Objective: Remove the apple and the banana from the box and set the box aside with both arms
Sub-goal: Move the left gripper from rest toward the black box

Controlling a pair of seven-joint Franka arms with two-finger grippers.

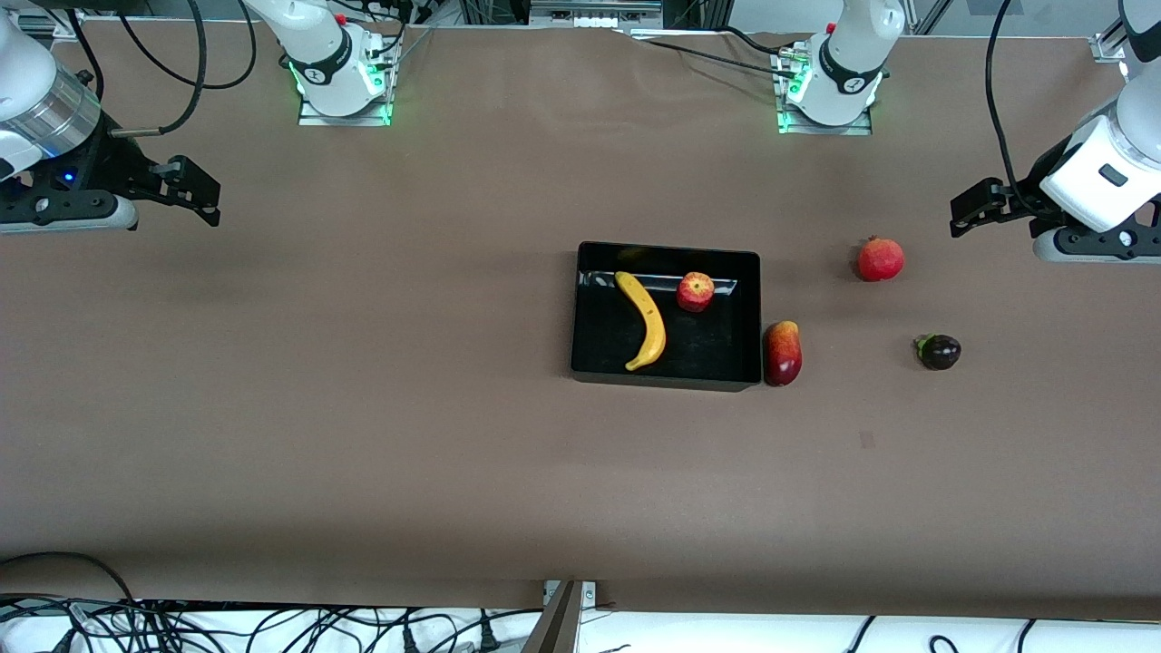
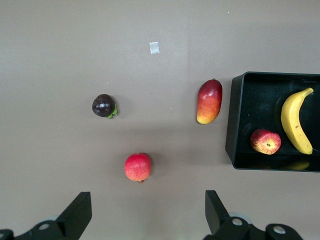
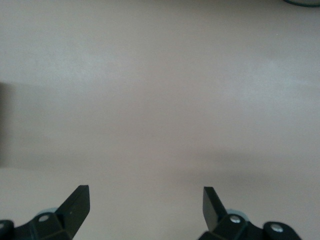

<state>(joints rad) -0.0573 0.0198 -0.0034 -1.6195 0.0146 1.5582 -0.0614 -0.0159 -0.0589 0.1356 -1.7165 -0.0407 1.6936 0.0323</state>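
Note:
The black box [image 1: 590, 317] stands at the table's middle. The yellow banana [image 1: 644, 319] and the small red apple [image 1: 695, 292] lie inside it, apart from each other. In the left wrist view the box [image 2: 235, 125] holds the banana [image 2: 296, 122] and the apple [image 2: 265, 141]. My left gripper [image 1: 964, 214] is open and empty, up over the table at the left arm's end, and shows in its wrist view [image 2: 148, 215]. My right gripper [image 1: 201, 192] is open and empty over bare table at the right arm's end, and shows in its wrist view [image 3: 146, 207].
A red-yellow mango [image 1: 782, 353] lies against the box's wall toward the left arm's end. A red pomegranate [image 1: 881, 259] and a dark mangosteen [image 1: 940, 351] lie farther toward that end. They also show in the left wrist view: mango [image 2: 209, 101], pomegranate [image 2: 138, 167], mangosteen [image 2: 103, 105].

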